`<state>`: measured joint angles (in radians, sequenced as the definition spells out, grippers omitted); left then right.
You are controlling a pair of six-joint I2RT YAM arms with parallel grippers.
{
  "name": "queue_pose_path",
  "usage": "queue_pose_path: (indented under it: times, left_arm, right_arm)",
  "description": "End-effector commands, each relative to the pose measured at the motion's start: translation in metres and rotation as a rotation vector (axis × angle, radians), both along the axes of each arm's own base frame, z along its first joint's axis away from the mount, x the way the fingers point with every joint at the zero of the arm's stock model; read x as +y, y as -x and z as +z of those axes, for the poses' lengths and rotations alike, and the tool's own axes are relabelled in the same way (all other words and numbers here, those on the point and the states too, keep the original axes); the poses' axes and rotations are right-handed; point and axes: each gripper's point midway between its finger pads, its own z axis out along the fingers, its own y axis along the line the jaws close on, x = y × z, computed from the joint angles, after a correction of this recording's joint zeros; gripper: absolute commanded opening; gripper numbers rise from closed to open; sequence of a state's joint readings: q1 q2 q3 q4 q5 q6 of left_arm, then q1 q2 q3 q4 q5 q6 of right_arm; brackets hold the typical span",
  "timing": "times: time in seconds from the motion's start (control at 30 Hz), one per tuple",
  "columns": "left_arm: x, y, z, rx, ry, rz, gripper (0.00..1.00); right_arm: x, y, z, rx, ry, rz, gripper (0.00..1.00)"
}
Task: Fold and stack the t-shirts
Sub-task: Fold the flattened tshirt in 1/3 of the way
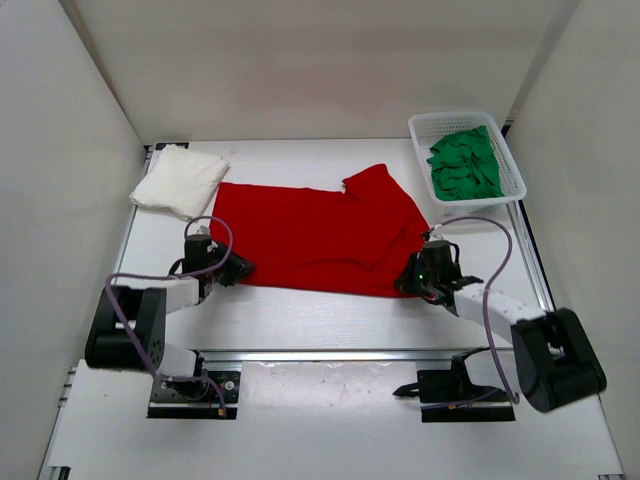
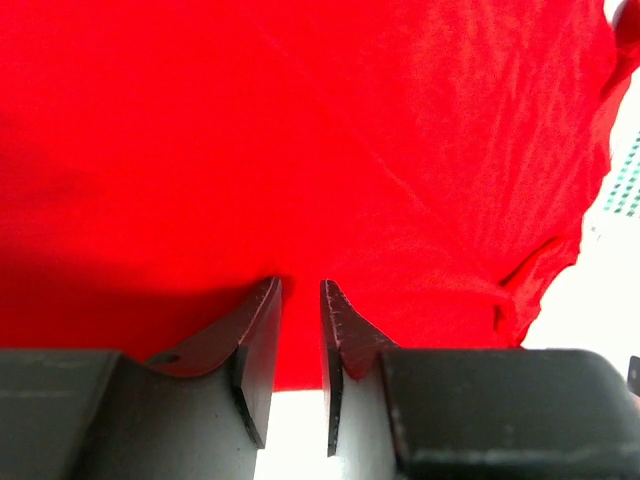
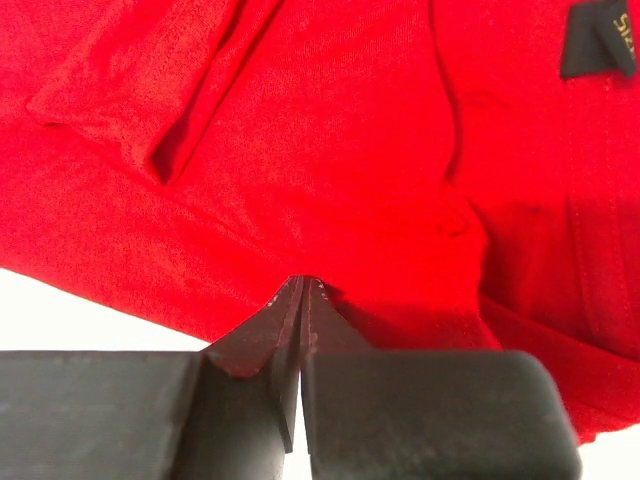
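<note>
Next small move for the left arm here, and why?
Probably close the left fingers on the near hem of the red t-shirt: they stand apart over that edge, while the right fingers look shut on it, so both ends can lift together.

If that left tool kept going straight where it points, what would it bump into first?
The bright red cloth t-shirt; its near edge lies right at the left tool's tips.

A folded t-shirt (image 1: 180,180) lies behind-left of the spread t-shirt (image 1: 310,240), a basket (image 1: 432,124) holding a third t-shirt (image 1: 465,165) behind-right.
</note>
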<state>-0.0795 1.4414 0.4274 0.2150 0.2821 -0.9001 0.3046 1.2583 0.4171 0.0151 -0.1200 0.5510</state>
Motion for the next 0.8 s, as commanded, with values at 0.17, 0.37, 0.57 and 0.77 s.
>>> queue_pose_path:
  times: [0.17,0.37,0.57,0.77]
  left_arm:
    - [0.009,0.070,-0.008,0.036,-0.010,-0.004,0.41]
    - [-0.021,0.028,0.071,-0.209,-0.062,-0.088,0.44]
    - [-0.084,0.022,0.078,-0.255,-0.104,-0.292,0.39]
    - [-0.107,0.030,0.059,-0.235,-0.097,-0.365,0.38]
  right_arm:
    - [-0.014,0.045,0.010,0.025,-0.055,0.003,0.12]
    - [0.023,0.016,0.061,-0.112,-0.084,0.141,0.25]
    - [0.058,-0.008,0.055,-0.136,-0.134,0.212,0.30]
    - [0.063,-0.022,0.035,-0.083,-0.133,0.202,0.31]
